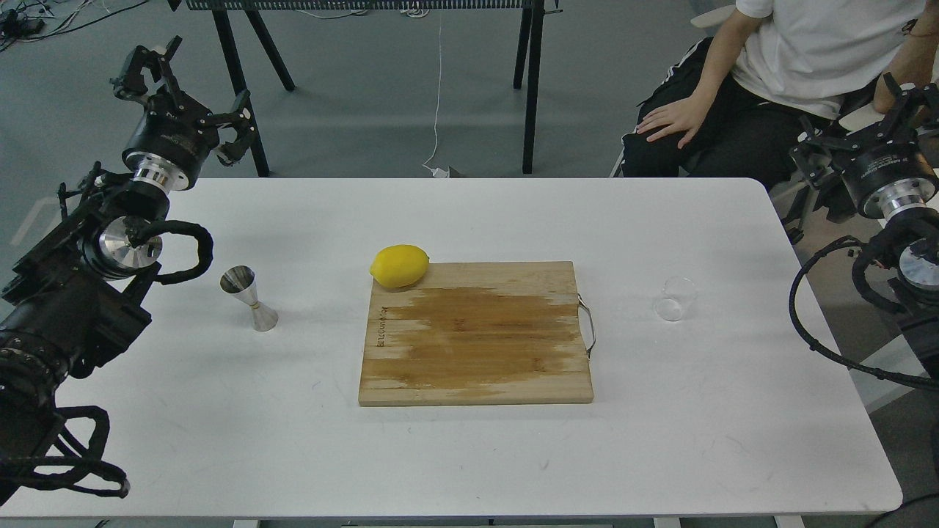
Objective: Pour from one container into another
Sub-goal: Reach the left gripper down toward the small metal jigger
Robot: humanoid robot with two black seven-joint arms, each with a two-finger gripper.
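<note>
The small clear glass cup (676, 298) stands upright on the white table (220, 425), right of the cutting board. The shiny steel hourglass jigger (248, 297) stands upright on the table's left side. My left gripper (196, 92) hangs open and empty above the far left corner, well behind the jigger. Off the table's right edge, my right gripper (843, 117) is raised with its fingers spread, open and empty, far behind and right of the cup. Whether the cup holds any liquid cannot be made out.
A wooden cutting board (477, 345) with a metal handle lies mid-table. A yellow lemon (400, 265) rests at its far left corner. A seated person (733, 110) is close behind the table's right corner. Black stand legs (530, 88) rise beyond the far edge.
</note>
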